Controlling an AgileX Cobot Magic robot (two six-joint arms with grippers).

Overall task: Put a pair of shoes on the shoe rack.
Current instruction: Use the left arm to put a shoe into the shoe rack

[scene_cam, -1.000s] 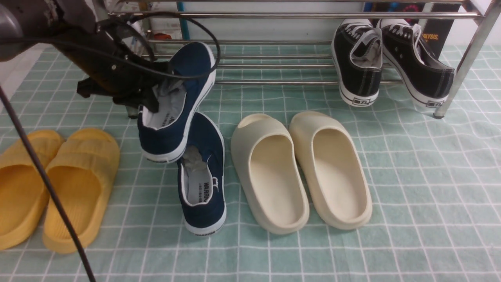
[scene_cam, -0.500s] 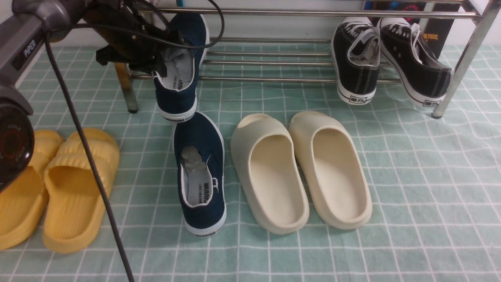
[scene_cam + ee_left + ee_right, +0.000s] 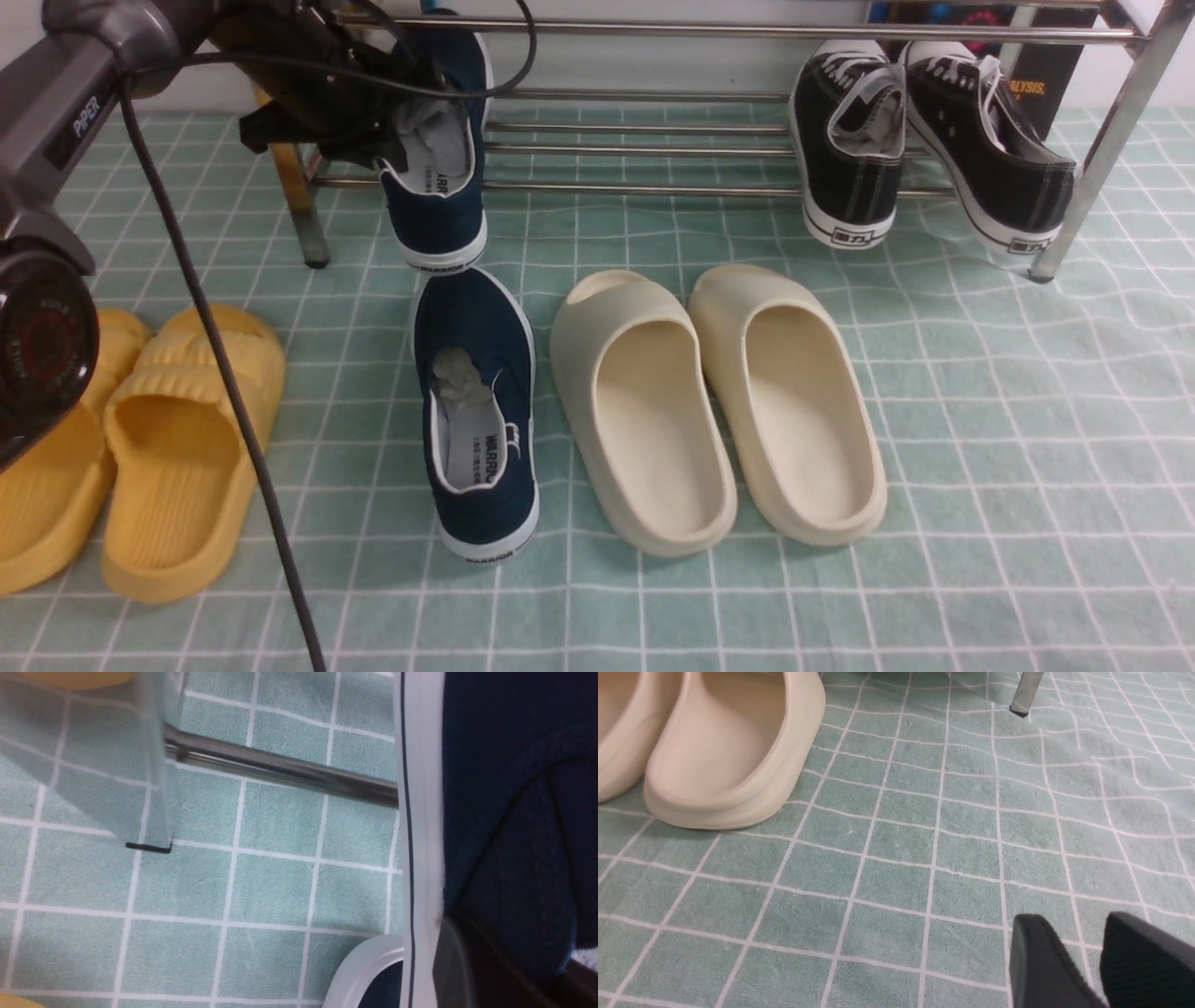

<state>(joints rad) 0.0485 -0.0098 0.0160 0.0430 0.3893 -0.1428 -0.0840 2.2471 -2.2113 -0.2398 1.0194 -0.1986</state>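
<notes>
Where the left arm (image 3: 65,121) ends at the far left, item 1: left gripper (image 3: 387,154), closed on the left collar edge of the lifted shoe (image 3: 439,215). Its fingers are dark against the shoe, so their exact spread cannot be read.

Lifted shoe: navy with a white sole, toe up and far, heel down and near. It sits at the left end of the rack (image 3: 653,189), heel overhanging the front lower bar. Whether its sole rests on the bars cannot be told. In the left wrist view the white sole edge crosses 1 rack bar, with cloth (image 3: 271,882) below.

Item 2: floor shoe (image 3: 471,317), the matching navy shoe, flat on the cloth with its toe far, just on the near side of the lifted shoe's heel. "WARRIOR" reads on its insole.

Item 3: 2 cream slides (image 3: 635,420), side by side, just right of the floor shoe.

Item 4: 2 yellow slides (image 3: 177,448), near left, well apart from the rack.

Item 5: 2 black sneakers (image 3: 854,177), on the right end of the rack's lower bars, toes up, heels overhanging.

Item 6: right gripper (image 3: 1083,924), seen only by its own camera, low over the cloth near the cream slides. Its 2 black fingers are slightly parted, with nothing between them.
</notes>
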